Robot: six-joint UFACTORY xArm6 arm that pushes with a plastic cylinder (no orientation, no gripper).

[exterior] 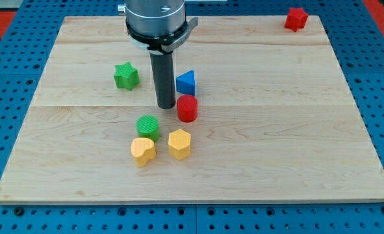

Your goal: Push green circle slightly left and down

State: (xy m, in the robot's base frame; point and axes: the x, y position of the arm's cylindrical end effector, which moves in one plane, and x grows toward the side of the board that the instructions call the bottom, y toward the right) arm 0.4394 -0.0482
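A: Green circle (148,126) sits a little left of the middle of the wooden surface (295,130), low in the cluster of blocks. Where is the rod's tip against it?

B: The arm's tip (166,106) stands just up and to the right of the green circle, close to it; whether they touch cannot be told. No claw is fitted, only the straight dark rod, so nothing opens, closes or holds anything.

A: What lies around the circle?

B: A yellow heart-shaped block (143,151) is directly below it, almost touching. A yellow hexagonal block (179,143) is below and to the right, beside the heart. A red cylinder (187,108) stands to the upper right of the circle, just right of the tip. A blue triangular block (186,82) is above the red cylinder, right beside the rod's shaft.

A: And farther out?

B: A green star-shaped block (126,75) lies up and to the left, well apart from the circle. A red block (296,19), its shape hard to make out, rests near the surface's top right corner, far from everything else.

A: The surroundings?

B: A blue perforated base (380,78) frames the surface on all visible sides.
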